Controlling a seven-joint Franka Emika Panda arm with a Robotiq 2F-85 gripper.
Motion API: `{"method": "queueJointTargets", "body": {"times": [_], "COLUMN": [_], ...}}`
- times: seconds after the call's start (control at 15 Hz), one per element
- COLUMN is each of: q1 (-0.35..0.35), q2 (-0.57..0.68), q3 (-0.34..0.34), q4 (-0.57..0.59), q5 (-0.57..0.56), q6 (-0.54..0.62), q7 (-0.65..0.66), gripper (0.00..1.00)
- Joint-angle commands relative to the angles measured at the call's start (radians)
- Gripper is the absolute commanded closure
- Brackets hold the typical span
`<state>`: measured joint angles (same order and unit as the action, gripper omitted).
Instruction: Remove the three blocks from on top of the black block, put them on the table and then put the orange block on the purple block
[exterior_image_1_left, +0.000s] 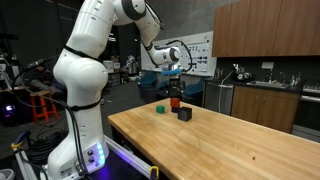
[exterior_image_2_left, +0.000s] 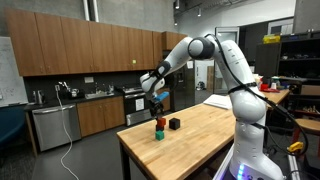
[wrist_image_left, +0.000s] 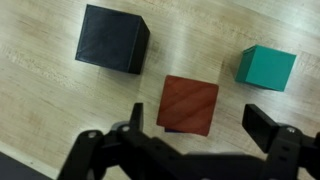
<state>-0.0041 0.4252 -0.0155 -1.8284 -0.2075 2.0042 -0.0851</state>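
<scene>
Research lab w/ kitchenette: wood cabinets (exterior_image_2_left: 85, 45), counter (exterior_image_2_left: 90, 97), steel dishwasher (exterior_image_2_left: 55, 125); whiteboard (exterior_image_1_left: 203, 52) w/ papers at back; high dark ceiling (exterior_image_2_left: 230, 10), concrete floor (exterior_image_2_left: 90, 160); butcher-block worktop (exterior_image_1_left: 230, 140) mid-room.

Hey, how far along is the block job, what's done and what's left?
Done: the black block has a bare top, and the green block sits apart on the table. The orange block rests on a dark sliver, seemingly the purple block. In hand: nothing; the gripper is open, jaws above the orange block. Left: probably just backing the gripper away.
</scene>
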Motion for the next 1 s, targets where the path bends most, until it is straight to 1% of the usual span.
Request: {"method": "queueJointTargets", "body": {"times": [0.0,0.6,0.67,0.73,0.8,0.93], "q1": [0.006,0.007,0.007,0.007,0.007,0.009], "q2": [-0.053,-0.049,-0.046,-0.044,-0.043,-0.041], "q3": [-0.007,-0.004,-0.003,-0.003,-0.002,-0.002], "q4": [-0.026,-0.057,-0.059,-0.062,-0.064,-0.066], "q5": [0.004,0.014,0.017,0.019,0.023,0.029], "q6": [-0.017,-0.029,-0.029,-0.030,-0.029,-0.029], "q7": [0.039,0.084,0.087,0.089,0.094,0.096], "gripper": [0.00,0.00,0.25,0.26,0.31,0.47]}}
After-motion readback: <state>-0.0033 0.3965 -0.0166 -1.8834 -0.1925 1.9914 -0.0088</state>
